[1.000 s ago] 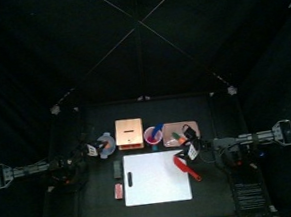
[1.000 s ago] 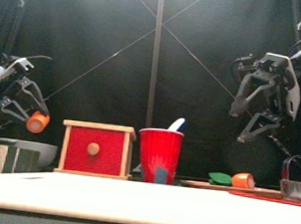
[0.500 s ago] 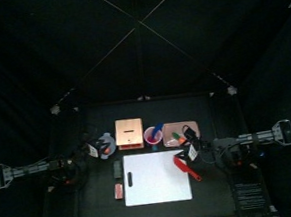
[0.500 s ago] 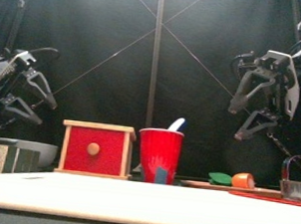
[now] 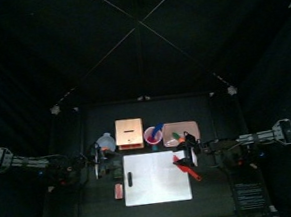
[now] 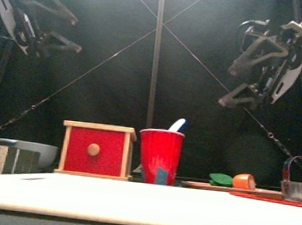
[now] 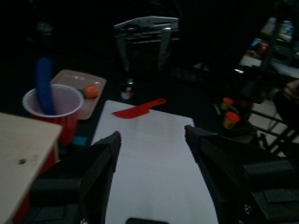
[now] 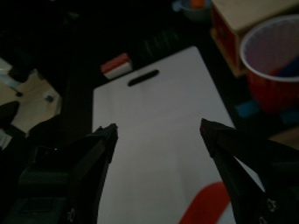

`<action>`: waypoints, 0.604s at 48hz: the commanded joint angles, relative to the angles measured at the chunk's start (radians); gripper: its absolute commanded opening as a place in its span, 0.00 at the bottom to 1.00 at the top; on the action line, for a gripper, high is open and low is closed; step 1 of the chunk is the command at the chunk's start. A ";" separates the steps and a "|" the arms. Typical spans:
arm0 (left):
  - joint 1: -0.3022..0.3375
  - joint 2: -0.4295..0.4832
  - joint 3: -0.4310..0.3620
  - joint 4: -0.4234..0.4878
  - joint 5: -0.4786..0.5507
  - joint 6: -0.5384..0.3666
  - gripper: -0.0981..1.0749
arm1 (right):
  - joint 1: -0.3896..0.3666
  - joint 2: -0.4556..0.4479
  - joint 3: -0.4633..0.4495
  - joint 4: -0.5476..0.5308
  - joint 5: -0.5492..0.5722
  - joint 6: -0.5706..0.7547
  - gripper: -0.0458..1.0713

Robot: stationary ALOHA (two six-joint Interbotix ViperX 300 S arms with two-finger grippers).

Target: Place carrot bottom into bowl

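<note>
The pale bowl [image 6: 30, 152] stands at the table's left, beside the tan box with a red front [image 6: 96, 149]. It also shows in the top view [image 5: 106, 142]. The carrot bottom lies in the bowl; the bowl's wall hides its inside in the front view. My left gripper [image 6: 65, 31] is raised high at the left. In the left wrist view it [image 7: 152, 138] is open and empty above the white board [image 7: 152, 149]. My right gripper [image 6: 232, 84] is raised high at the right. It is open and empty in the right wrist view [image 8: 158, 129].
A red cup [image 6: 161, 156] with a blue spoon stands mid-table. Right of it, a tan board [image 7: 73, 83] carries an orange piece [image 6: 244, 181] and a green one. A red stick-like thing [image 5: 188, 167] lies at the white board's right edge, a pinkish bar [image 5: 119, 191] at its left.
A second ago my left gripper held an orange chunk just above the bowl; half a second ago it was empty. Both arms have since lifted up and drawn back from the table.
</note>
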 commanded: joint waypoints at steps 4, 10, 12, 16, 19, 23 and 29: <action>-0.026 0.014 -0.014 0.008 -0.034 0.000 0.88 | -0.014 -0.009 -0.025 0.002 -0.015 -0.002 0.97; -0.026 0.015 -0.005 0.005 -0.043 0.000 0.88 | -0.025 -0.003 -0.028 0.002 -0.015 -0.002 0.97; -0.026 0.015 -0.003 0.006 -0.044 0.000 0.88 | -0.029 -0.002 -0.025 0.002 -0.015 -0.002 0.97; -0.020 0.015 0.002 0.005 -0.044 -0.002 0.88 | -0.037 0.000 -0.025 0.002 -0.015 0.000 0.97; -0.015 0.015 0.003 0.005 -0.044 -0.002 0.88 | -0.038 0.000 -0.023 0.002 -0.015 0.000 0.97; -0.015 0.015 0.003 0.000 -0.044 -0.002 0.88 | -0.038 0.000 -0.023 0.002 -0.015 0.000 0.97; -0.015 0.015 0.002 -0.012 -0.044 -0.003 0.88 | -0.038 0.000 -0.021 0.006 -0.015 0.000 0.97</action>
